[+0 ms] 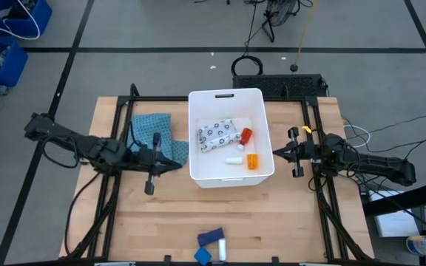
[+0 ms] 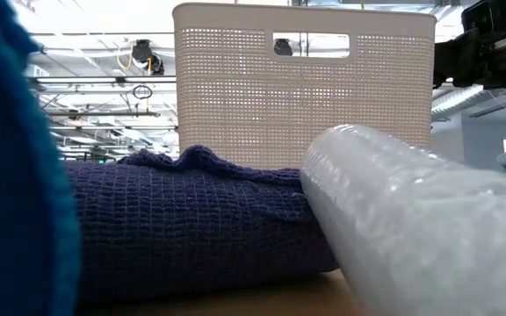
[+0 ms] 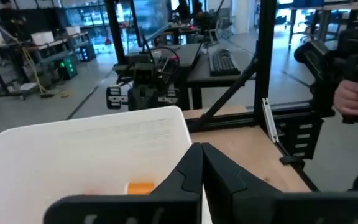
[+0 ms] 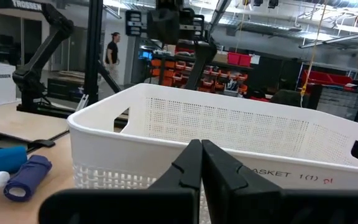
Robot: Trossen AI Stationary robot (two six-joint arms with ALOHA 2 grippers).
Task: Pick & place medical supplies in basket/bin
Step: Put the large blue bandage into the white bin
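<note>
The white basket stands at the middle of the wooden bench, a little toward 12 o'clock, with its handle slot in the 12 o'clock rim. Inside it lie a flat white dark-patterned pouch toward 9 o'clock, a red bottle with a white cap just beside the pouch's 3 o'clock edge, a small white tube below them, and an orange pill bottle near the 4 o'clock corner.

Still out on the bench, well apart from the basket at 6 o'clock near the bench edge, lie the blue pieces, and a white roll touching them. In the low view these fill the foreground: a dark blue knitted cloth roll and a clear-wrapped white cylinder in front of the basket's perforated wall.

The teal patterned cloth lies just beside the basket's 9 o'clock wall.

The left claw sits at the basket's 8 o'clock corner, over the cloth's edge, its fingers pressed together on nothing. The right claw is at the basket's 3 o'clock wall, fingers likewise pressed together and empty.

A person stands in the room beyond the bench.
</note>
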